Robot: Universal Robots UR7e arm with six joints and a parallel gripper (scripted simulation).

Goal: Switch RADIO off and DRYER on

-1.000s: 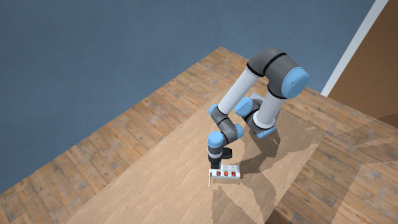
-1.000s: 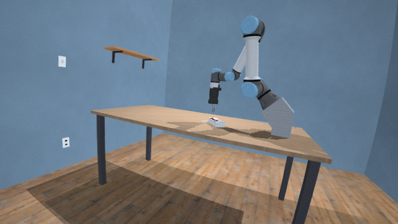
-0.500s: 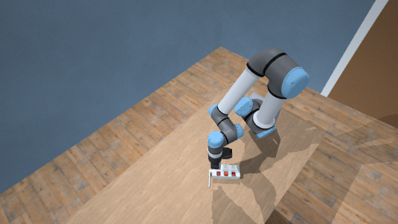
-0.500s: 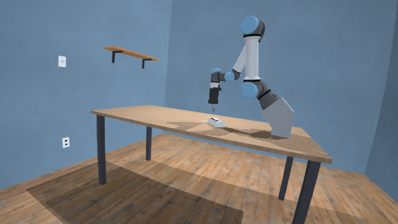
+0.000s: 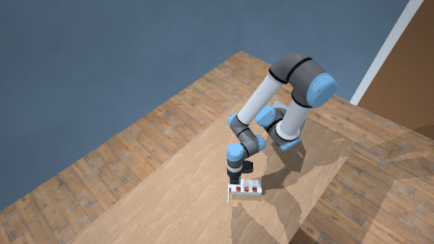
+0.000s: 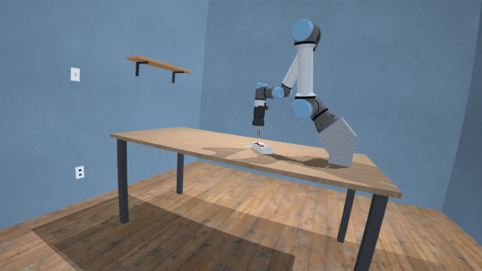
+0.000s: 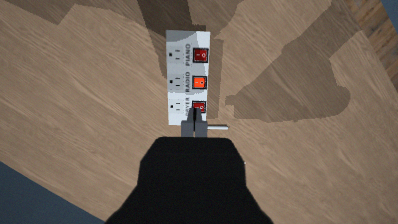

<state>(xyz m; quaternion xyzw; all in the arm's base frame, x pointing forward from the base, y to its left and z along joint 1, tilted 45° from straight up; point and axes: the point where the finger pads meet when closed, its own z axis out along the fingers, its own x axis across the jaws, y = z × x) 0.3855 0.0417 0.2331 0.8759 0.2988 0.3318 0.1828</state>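
Note:
A white power strip (image 7: 188, 75) lies flat on the wooden table, right way up; it also shows in the top view (image 5: 245, 187) and the exterior view (image 6: 262, 147). It has three red rocker switches. PIANO (image 7: 201, 55) is dark red, RADIO (image 7: 199, 82) glows bright orange-red, and DRYER (image 7: 198, 106) is dark red. A short cable stub (image 7: 216, 127) sticks out at the DRYER end. My gripper (image 7: 194, 114) is shut and empty. It hangs above the DRYER end of the strip, fingertips over the DRYER switch, clearly above it in the exterior view (image 6: 258, 130).
The robot's grey base (image 6: 337, 143) stands on the table beyond the strip. The near table edge runs close to the strip (image 5: 295, 217). A wall shelf (image 6: 158, 65) is far off.

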